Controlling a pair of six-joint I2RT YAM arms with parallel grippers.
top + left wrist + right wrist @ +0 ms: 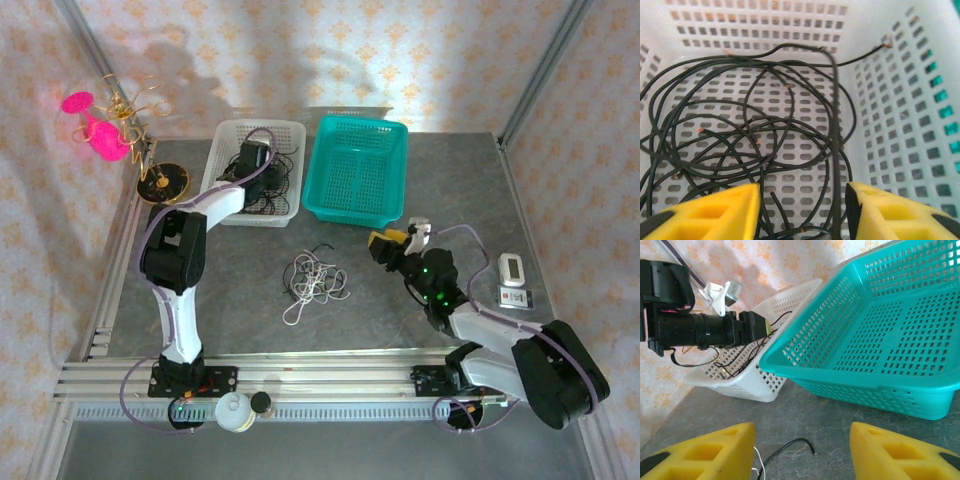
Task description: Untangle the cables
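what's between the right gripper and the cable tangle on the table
Mostly bare grey table, seen in the top view, between the right gripper and the tangle. The right wrist view shows one loose black cable end lying just ahead of it.

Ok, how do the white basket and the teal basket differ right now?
The white basket holds loose black cables; the teal basket holds nothing visible. The left end effector hangs open over the white basket, not the teal one. Both are perforated plastic, side by side.

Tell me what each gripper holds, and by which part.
Nothing. The left gripper stands open over black cables in the white basket; the right gripper is open above the table.
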